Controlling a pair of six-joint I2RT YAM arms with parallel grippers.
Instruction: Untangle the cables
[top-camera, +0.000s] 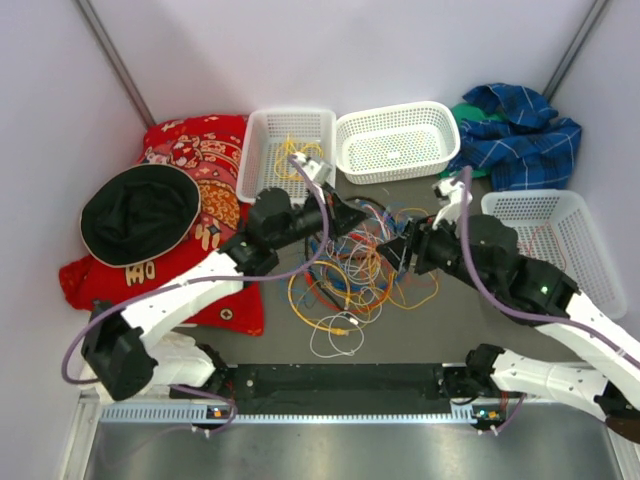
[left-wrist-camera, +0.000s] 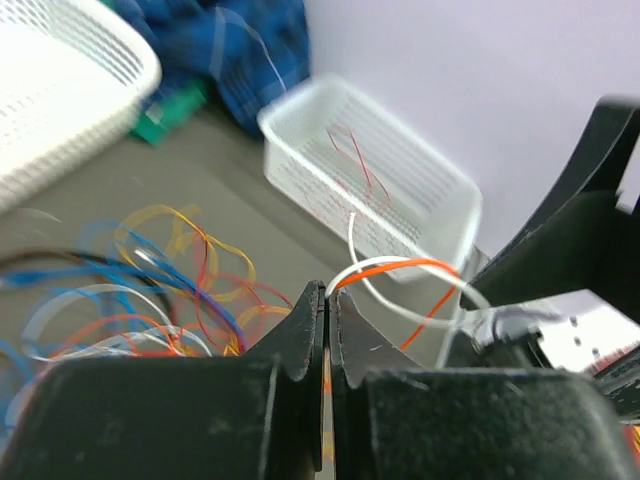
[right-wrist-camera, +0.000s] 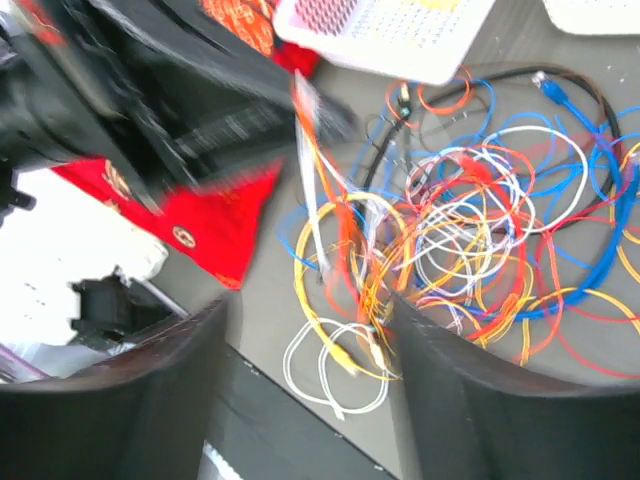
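The cables (top-camera: 350, 275) lie in a tangled pile of yellow, orange, blue, white and red loops at the table's middle. They also show in the right wrist view (right-wrist-camera: 470, 230). My left gripper (top-camera: 358, 222) is at the pile's upper left. In its wrist view it (left-wrist-camera: 328, 295) is shut on a white and an orange wire (left-wrist-camera: 400, 268) that arch up out of the jaws. My right gripper (top-camera: 393, 252) is at the pile's right edge. It is open (right-wrist-camera: 308, 310), its fingers wide apart above the yellow and white loops (right-wrist-camera: 340, 360).
A white basket (top-camera: 250, 150) with yellow cables and a second white basket (top-camera: 440, 150) stand at the back. A third basket (top-camera: 590, 215), seen in the left wrist view (left-wrist-camera: 330, 190), holds a red wire. A blue plaid cloth (top-camera: 520, 130) lies back right. A red cloth (top-camera: 200, 140) with a black hat (top-camera: 140, 215) lies left.
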